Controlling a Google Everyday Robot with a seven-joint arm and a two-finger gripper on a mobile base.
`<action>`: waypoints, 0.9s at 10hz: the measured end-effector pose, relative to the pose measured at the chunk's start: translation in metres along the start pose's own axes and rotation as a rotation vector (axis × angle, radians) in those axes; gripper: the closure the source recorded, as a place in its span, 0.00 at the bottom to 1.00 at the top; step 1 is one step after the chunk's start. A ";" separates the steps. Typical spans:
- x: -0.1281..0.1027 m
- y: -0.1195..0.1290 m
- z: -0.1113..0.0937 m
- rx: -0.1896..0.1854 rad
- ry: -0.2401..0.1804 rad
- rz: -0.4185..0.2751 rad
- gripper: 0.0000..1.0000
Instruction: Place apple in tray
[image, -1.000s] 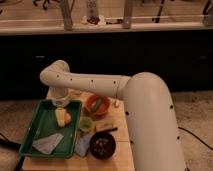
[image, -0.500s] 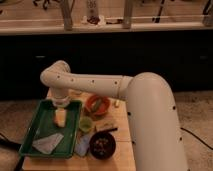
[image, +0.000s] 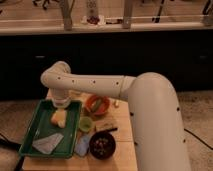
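The apple (image: 59, 119) is a pale yellow-orange lump inside the green tray (image: 35, 131), near the tray's far right part. The tray lies on the left side of the wooden table (image: 123, 136). My gripper (image: 61, 105) points down over the tray, directly above the apple. The white arm reaches in from the right and hides the gripper's upper part. I cannot tell whether the gripper touches the apple.
A pale packet (image: 47, 144) lies in the tray's near part. Right of the tray stand a small green cup (image: 85, 124), an orange bowl (image: 96, 104) and a dark bowl (image: 102, 145). A bluish packet (image: 83, 144) lies by the dark bowl.
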 end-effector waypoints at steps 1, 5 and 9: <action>-0.001 0.000 -0.001 -0.006 0.003 0.003 0.20; 0.000 0.000 -0.001 -0.007 0.004 0.003 0.20; 0.000 0.000 -0.001 -0.007 0.004 0.003 0.20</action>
